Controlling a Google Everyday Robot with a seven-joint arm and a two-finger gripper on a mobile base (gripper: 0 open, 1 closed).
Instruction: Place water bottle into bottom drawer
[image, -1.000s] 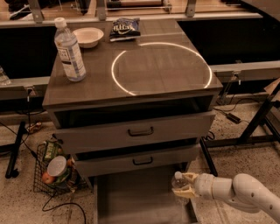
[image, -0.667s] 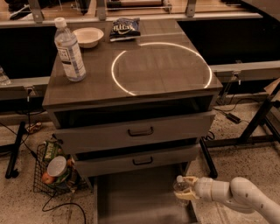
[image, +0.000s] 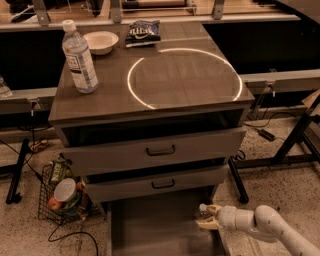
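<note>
The water bottle (image: 202, 215), slim and clear with a white cap, stands upright in my gripper (image: 209, 221) at the right edge of the open bottom drawer (image: 150, 225). The gripper reaches in from the lower right on a white arm (image: 270, 227) and is shut on the bottle's body. The bottle's lower part is hidden by the fingers. The drawer is pulled out, and its grey floor is bare where it shows.
A fatter labelled bottle (image: 80, 57), a white bowl (image: 101, 41) and a chip bag (image: 142, 31) sit on the cabinet top (image: 180, 85). The two upper drawers (image: 160, 150) stand slightly open. A wire basket (image: 62, 195) sits on the floor to the left, and a black table leg (image: 239, 182) stands to the right.
My gripper has moved slightly down and to the left with the water bottle, lower beside the bottom drawer's right edge. Nothing else moved.
</note>
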